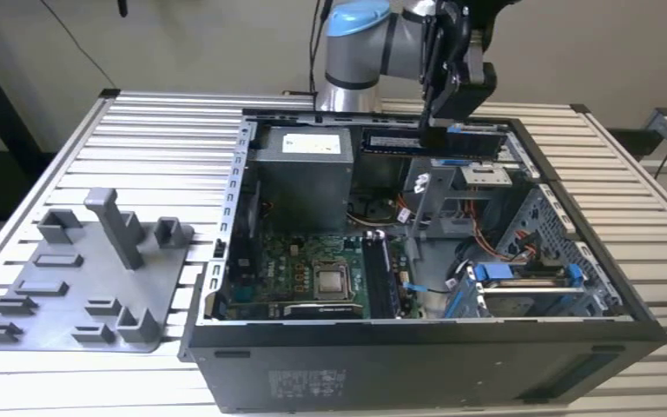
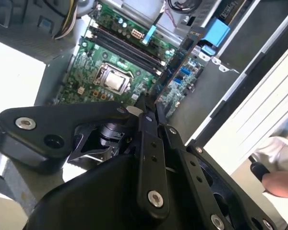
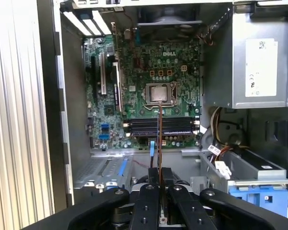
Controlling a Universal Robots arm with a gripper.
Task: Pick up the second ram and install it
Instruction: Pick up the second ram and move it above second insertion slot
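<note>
My gripper [image 1: 430,130] hangs above the far end of the open computer case [image 1: 426,343], shut on the second ram [image 1: 392,141], a long dark blue stick held level. In the first wrist view the ram [image 3: 159,139] shows edge-on as a thin line running out from the gripper [image 3: 159,175] over the green motherboard [image 3: 153,72]. In the second wrist view the ram [image 2: 182,57] reaches out from the gripper [image 2: 146,108] at a slant. The dark memory slots [image 3: 161,125] lie below the bare processor [image 3: 159,93], well apart from the stick.
A grey fixture plate [image 1: 90,278] with upright blocks lies on the slatted table at the exterior view's left. Inside the case are a grey power supply [image 1: 299,174], blue drive brackets [image 1: 525,278] and loose cables [image 3: 221,143]. A person's hand [image 2: 278,179] shows beside the table.
</note>
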